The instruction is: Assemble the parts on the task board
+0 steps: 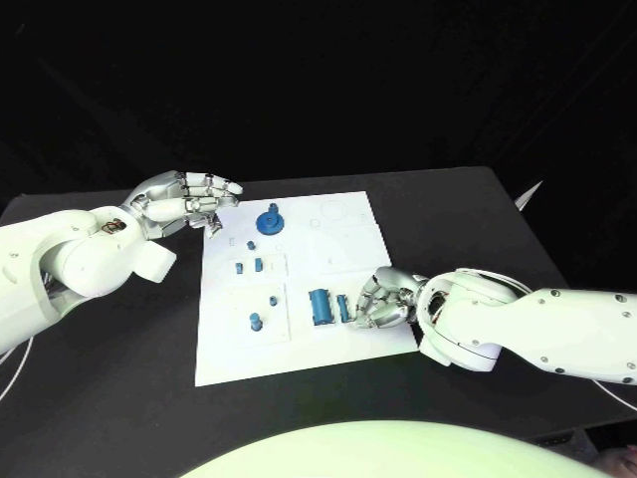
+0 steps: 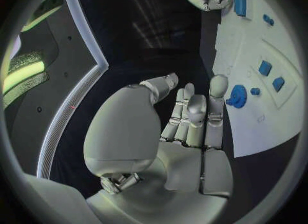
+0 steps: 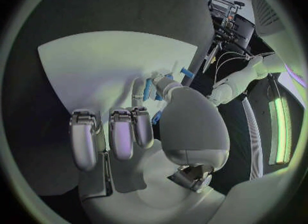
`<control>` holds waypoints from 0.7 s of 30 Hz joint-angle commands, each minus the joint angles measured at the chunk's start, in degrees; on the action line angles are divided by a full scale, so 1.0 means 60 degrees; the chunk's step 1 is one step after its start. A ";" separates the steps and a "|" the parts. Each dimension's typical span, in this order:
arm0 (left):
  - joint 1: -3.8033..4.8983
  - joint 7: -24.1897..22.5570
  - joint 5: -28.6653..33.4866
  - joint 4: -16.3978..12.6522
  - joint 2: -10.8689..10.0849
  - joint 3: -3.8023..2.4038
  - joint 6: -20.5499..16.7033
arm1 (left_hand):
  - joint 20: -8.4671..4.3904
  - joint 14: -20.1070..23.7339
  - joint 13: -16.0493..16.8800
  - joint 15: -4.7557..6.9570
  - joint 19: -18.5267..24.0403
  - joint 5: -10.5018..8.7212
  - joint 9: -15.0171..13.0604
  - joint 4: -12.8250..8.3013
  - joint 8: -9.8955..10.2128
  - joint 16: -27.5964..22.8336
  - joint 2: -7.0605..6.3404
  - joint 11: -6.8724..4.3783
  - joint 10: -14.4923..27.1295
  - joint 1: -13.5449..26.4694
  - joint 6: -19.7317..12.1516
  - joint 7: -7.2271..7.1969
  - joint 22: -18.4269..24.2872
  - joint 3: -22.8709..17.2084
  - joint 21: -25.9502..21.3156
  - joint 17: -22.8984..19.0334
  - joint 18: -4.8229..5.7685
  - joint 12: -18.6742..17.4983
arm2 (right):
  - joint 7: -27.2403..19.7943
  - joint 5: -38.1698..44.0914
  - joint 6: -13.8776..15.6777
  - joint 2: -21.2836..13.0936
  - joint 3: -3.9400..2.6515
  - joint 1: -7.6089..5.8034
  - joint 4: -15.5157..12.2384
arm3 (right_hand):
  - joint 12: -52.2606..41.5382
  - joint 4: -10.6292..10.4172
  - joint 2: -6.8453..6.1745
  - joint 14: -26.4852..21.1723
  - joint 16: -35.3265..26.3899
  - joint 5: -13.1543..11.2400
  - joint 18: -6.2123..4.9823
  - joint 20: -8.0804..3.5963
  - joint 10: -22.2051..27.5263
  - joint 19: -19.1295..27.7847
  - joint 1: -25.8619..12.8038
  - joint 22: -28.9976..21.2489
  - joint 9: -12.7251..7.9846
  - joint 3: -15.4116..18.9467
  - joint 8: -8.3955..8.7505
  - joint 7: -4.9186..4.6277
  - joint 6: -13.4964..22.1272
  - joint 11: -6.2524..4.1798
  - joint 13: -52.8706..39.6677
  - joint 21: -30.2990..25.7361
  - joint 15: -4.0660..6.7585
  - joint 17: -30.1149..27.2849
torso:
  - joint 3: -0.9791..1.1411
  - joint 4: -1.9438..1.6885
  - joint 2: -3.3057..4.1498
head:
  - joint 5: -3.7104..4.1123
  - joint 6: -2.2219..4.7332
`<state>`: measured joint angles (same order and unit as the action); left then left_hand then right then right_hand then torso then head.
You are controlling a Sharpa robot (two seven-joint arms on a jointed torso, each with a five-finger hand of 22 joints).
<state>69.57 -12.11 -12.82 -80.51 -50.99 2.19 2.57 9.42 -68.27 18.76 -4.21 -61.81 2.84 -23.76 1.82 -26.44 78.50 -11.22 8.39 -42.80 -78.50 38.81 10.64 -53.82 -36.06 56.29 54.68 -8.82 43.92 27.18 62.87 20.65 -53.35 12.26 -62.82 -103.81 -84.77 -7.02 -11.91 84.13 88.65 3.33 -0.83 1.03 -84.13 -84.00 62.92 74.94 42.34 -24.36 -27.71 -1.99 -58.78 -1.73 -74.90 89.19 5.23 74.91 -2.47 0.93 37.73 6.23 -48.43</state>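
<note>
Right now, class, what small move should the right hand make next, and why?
Probably open its fingers and let go of the blue part. The right hand rests over the task board edge with fingers at that piece beside the larger blue block, but a firm hold isn't clear.

Under my work lies a black worktop point(image 1: 132, 398), its matte top running out to a far edge with darkness beyond. Thin pale cables point(image 1: 3, 383) trail across its near left part, and one more point(image 1: 627, 408) curves at the near right.
</note>
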 commanded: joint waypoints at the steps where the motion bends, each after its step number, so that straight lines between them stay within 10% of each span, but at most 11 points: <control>1: 0.0004 -0.0055 -0.0012 -0.0030 0.0007 -0.0006 0.0132 | -0.0017 0.0038 -0.0016 0.0024 0.0046 0.0044 0.0015 -0.0001 -0.0064 0.0043 0.0026 -0.0036 -0.0023 -0.0040 -0.0034 0.0255 -0.0013 -0.0041 -0.0027 -0.0009 -0.0097 0.0032 | -0.0167 0.0001 0.0092 -0.0056 0.0001 0.0005 -0.0057 | 0.0044 0.0053 -0.0049 0.0899 0.0030 0.0020 0.0101 -0.0094 -0.0525 -0.0960 0.0052 0.2458 -0.0016 0.0029 -0.0037 -0.0004 0.0054 -0.0050 -0.1974 -0.0048 0.0065 0.2141 | 0.0005 0.0006 0.0000 | 0.0005 0.0005; 21: 0.0003 -0.0089 -0.0012 -0.0033 0.0014 -0.0006 0.0119 | -0.0017 0.0038 -0.0016 0.0024 0.0046 0.0044 0.0015 -0.0001 -0.0064 0.0043 0.0026 -0.0036 -0.0023 -0.0040 -0.0034 0.0255 -0.0013 -0.0041 -0.0027 -0.0009 -0.0097 0.0032 | -0.0763 -0.0517 0.0621 -0.0231 -0.0027 -0.0067 -0.0201 | 0.0177 -0.0163 0.0057 0.0878 -0.0023 0.0154 0.0070 -0.0070 -0.0454 -0.0928 -0.0084 0.2416 -0.0083 0.0113 -0.0008 -0.0042 0.0135 -0.0016 -0.1905 -0.0197 0.0031 0.2043 | -0.0001 -0.0006 -0.0003 | 0.0005 0.0062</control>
<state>69.57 -12.13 -12.87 -80.55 -51.00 2.19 2.57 9.42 -68.27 18.72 -4.21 -61.81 2.84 -23.77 1.82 -26.44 78.50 -11.22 8.39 -42.80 -78.50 38.81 10.64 -53.82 -36.05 56.29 54.69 -8.82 43.92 24.84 60.66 23.60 -54.92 12.10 -63.23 -104.80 -83.74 -7.84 -11.44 84.13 88.65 3.88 -0.83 1.03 -84.13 -84.00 62.44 74.93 41.92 -23.73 -27.71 -2.36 -58.42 -1.73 -74.95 88.17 5.23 74.90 -2.47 0.91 37.71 6.25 -48.10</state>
